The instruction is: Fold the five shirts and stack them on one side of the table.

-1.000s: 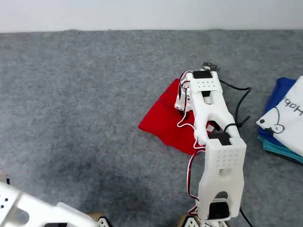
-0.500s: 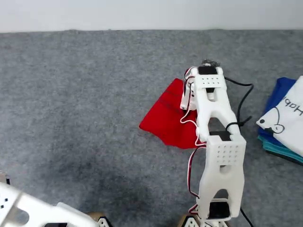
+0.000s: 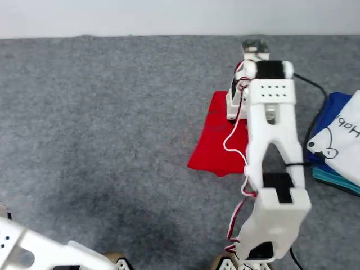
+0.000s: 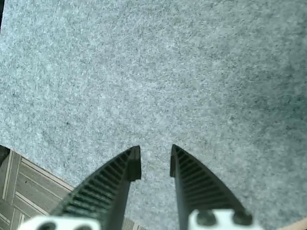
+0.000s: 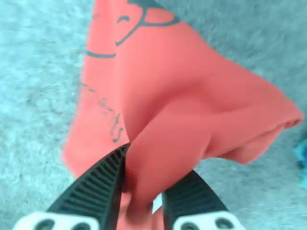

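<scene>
A folded red shirt [image 3: 216, 140] lies on the grey table, right of centre, partly under the right arm [image 3: 270, 140]. In the right wrist view my right gripper [image 5: 144, 184] is shut on a bunched fold of the red shirt [image 5: 192, 96], whose dark print shows on the cloth. A stack of folded shirts [image 3: 337, 143], white on blue and teal, rests at the table's right edge. My left gripper [image 4: 156, 165] hangs over bare grey felt near the table's front edge, its fingers slightly apart with nothing between them.
The grey felt table [image 3: 101, 112] stretches wide to the left and centre. The left arm's white base [image 3: 39, 250] sits at the bottom left corner. A pale wall runs along the far edge. Wooden floor [image 4: 19, 191] shows beyond the table edge.
The right arm has swung toward the right and the far edge, dragging the red shirt with it toward the stack. The left arm has stayed still.
</scene>
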